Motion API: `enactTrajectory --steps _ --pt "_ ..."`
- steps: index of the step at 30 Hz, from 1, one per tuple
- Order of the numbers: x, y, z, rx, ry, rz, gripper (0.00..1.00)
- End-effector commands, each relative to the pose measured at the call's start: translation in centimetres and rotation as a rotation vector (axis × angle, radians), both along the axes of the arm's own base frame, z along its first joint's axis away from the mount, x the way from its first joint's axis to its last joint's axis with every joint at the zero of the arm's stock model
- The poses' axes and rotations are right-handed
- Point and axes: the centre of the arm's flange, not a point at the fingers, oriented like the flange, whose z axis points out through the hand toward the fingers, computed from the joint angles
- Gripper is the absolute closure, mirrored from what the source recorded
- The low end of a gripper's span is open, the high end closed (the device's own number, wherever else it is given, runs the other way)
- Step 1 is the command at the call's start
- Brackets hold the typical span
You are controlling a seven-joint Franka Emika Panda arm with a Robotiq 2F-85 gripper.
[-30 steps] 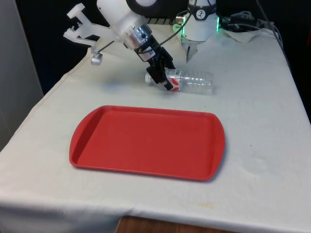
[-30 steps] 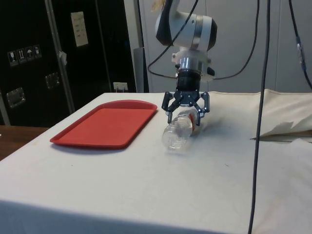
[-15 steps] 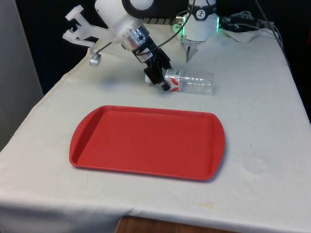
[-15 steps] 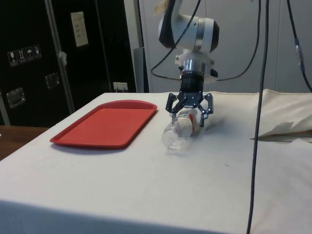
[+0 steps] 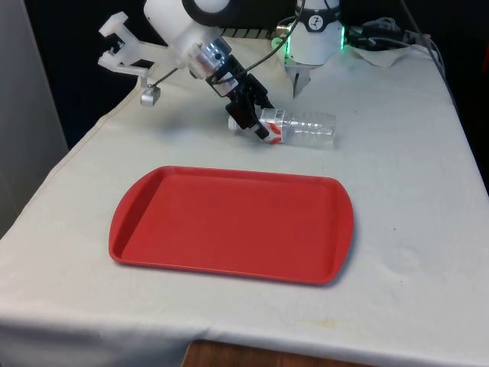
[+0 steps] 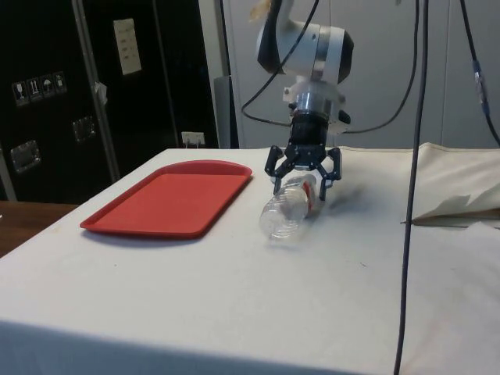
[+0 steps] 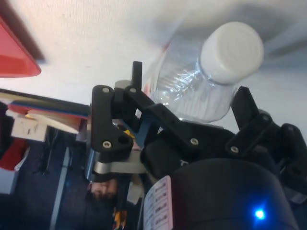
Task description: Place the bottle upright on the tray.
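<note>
Bottle (image 5: 306, 128): we find it lying flat on the cloth (image 5: 397, 199), beyond the tray (image 5: 229, 222).
Gripper (image 6: 303, 176): spread wide, straddling its neck, so we judge a grasp pending.
Tray: bare, awaiting it.

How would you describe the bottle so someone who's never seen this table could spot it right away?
Start at the big red tray on the white cloth. Just beyond its far edge, a clear plastic bottle lies on its side, the black gripper straddling its neck end. Its white cap and red label set it apart.
</note>
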Motion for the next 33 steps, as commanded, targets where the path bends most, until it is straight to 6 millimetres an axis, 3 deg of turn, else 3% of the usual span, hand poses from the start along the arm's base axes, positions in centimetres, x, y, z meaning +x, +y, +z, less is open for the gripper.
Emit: enactTrajectory --steps 1,33 --pt "0.1 -0.1 -0.1 0.016 -0.010 -0.004 0.00" --pt "0.5 -1.0 -1.3 0.053 -0.004 0.014 0.00"
